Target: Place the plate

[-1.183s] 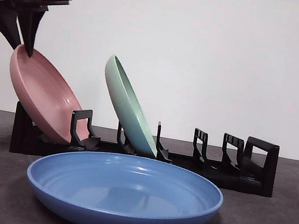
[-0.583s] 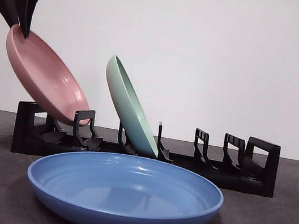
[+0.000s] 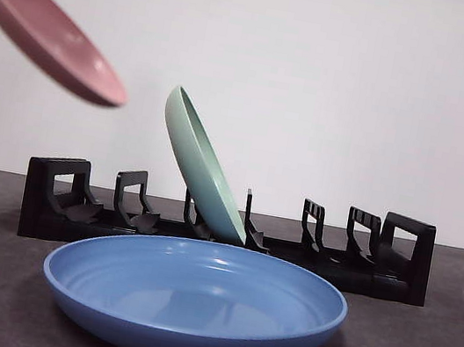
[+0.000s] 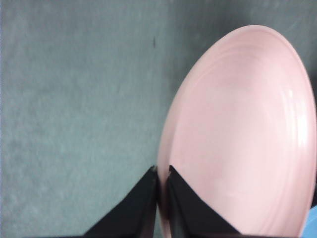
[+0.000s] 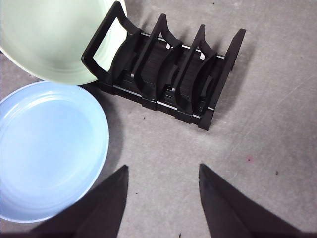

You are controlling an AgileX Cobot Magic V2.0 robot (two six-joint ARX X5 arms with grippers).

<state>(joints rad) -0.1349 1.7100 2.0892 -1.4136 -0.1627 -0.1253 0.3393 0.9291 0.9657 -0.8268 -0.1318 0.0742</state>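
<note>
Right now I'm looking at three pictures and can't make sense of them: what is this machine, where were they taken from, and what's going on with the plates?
It is a robot with two arms at a table, each ending in a two-jawed end effector. One picture looks level across the table; the other two come from cameras on each wrist. On the table stands a black dish rack with a green plate leaning in it, and a blue plate lies flat in front. The left end effector is shut on the rim of a pink plate, holding it tilted in the air above the rack's end. The right end effector waits open above the table, holding nothing.
</note>
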